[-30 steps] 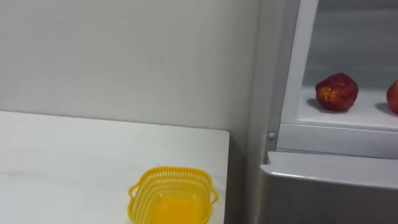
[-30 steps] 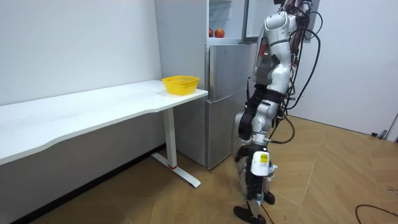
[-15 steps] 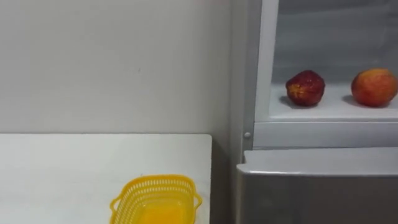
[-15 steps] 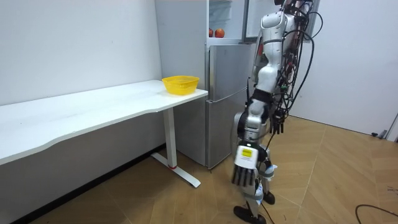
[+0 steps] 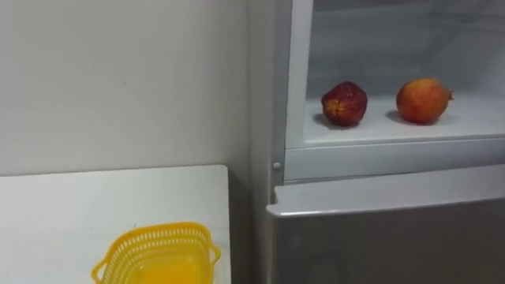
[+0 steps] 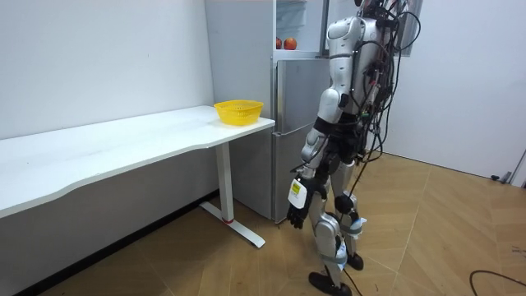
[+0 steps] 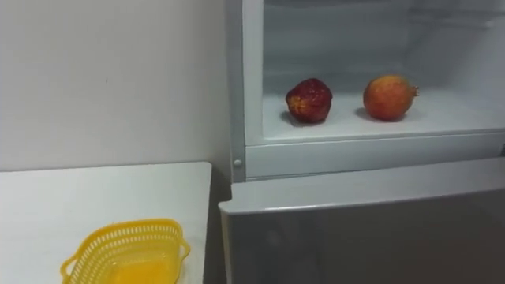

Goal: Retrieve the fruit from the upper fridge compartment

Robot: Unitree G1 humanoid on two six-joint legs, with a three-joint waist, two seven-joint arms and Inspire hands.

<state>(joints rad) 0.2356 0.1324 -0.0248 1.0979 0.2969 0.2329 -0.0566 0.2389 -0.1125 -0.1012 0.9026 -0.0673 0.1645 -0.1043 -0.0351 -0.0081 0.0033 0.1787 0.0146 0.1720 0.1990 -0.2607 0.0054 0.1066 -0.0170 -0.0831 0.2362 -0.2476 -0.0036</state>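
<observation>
Turning toward the fridge (image 5: 379, 237), the robot brought both fruits into sight: dark red fruit (image 5: 344, 103) and orange-red fruit (image 5: 422, 100) sat near the upper shelf's (image 5: 473, 120) front edge. Its left hand (image 6: 297, 212) hung loose, empty; reaching likely remained.

Soft, even light fills the room, and the wooden floor (image 6: 460, 238) carries a faint sheen. The upper fridge compartment (image 5: 473, 47) is bright white inside. There the dark red fruit (image 5: 344, 103) and the orange-red fruit (image 5: 421, 100) each throw a soft shadow leftward on the shelf (image 5: 473, 118). Beside the table (image 5: 63, 213), at its right edge, the gap lies dark. The yellow basket (image 5: 155, 254) glows at its bottom.
</observation>
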